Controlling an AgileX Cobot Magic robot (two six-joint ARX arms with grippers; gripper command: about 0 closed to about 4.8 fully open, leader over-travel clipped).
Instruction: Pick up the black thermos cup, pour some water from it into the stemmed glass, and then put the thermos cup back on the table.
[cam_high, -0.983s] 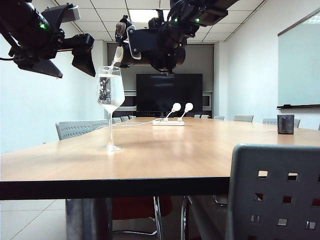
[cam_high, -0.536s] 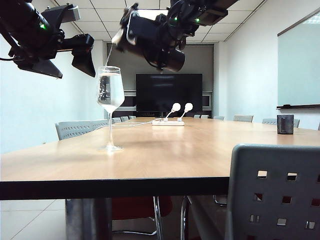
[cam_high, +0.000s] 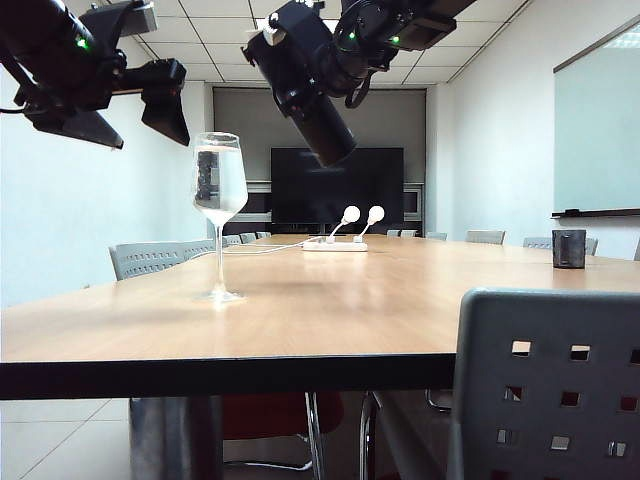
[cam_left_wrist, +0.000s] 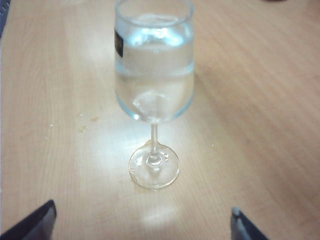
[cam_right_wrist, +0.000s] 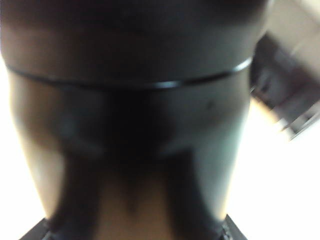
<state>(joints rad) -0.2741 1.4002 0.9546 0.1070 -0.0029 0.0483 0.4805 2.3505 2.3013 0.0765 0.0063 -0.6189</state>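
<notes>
The stemmed glass (cam_high: 220, 190) stands upright on the table (cam_high: 400, 300), its bowl more than half full of water. In the left wrist view the glass (cam_left_wrist: 154, 75) stands beyond my open left gripper (cam_left_wrist: 142, 217), nothing between its fingers. In the exterior view the left gripper (cam_high: 165, 100) hangs high up, just left of the glass rim. My right gripper (cam_high: 345, 45) is shut on the black thermos cup (cam_high: 315, 100), held high in the air to the right of the glass, slanted with its lid end up-left and its base down-right. The thermos body (cam_right_wrist: 135, 125) fills the right wrist view.
A small dark square cup (cam_high: 568, 248) sits at the table's far right. A white power strip with two round-headed microphones (cam_high: 340, 243) lies mid-table at the back. A grey perforated chair back (cam_high: 550, 390) stands in front at right; more chairs (cam_high: 150, 258) line the left side.
The thermos has swung from lying almost level with its spout over the glass rim to a slant with its lid up, away from the glass. The left gripper has stayed put.
</notes>
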